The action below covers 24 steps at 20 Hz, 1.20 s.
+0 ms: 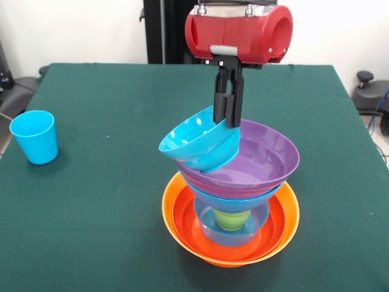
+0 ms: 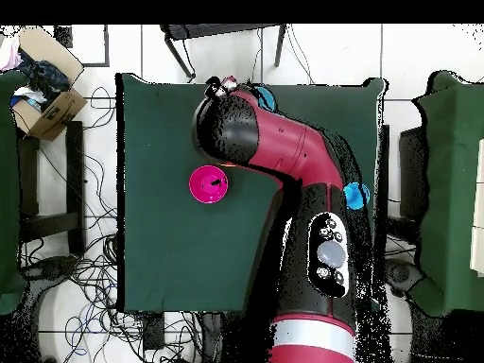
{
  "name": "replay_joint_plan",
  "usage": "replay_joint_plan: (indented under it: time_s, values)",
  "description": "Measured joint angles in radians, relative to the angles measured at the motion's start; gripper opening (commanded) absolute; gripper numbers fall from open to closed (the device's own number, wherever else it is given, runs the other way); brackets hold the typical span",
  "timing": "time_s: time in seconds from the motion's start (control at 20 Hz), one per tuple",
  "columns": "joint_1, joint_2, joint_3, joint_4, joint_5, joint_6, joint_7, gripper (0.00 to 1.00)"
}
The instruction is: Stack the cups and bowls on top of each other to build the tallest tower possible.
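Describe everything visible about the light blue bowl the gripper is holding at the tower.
The light blue bowl is small, round, glossy plastic with a smooth inside. It hangs steeply tilted, its opening facing up and to the picture's left. The gripper is shut on its upper rim. Its underside rests against the inside of the purple bowl topping the tower. The overhead view hides most of it under the arm.

We see glossy, smooth plastic on the purple bowl (image 1: pixel 261 159), the tilted blue bowl (image 1: pixel 194 141) and the big orange bowls (image 1: pixel 276 228). The light blue cup (image 1: pixel 34 137) shines likewise. The worktop (image 1: pixel 109 201) wears matt green cloth. The end effector (image 1: pixel 228 118) looks matt black; the arm's red shell (image 1: pixel 237 33) is glossy.
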Motion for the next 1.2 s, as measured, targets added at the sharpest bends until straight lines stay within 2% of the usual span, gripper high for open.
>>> replay_joint_plan:
  time_s: [0.7, 1.2]
  values:
    - [0.007, 0.018, 0.0, 0.027, 0.03, -0.005, 0.0, 0.0]
    - [0.046, 0.019, -0.021, 0.028, 0.032, -0.005, 0.0, 0.0]
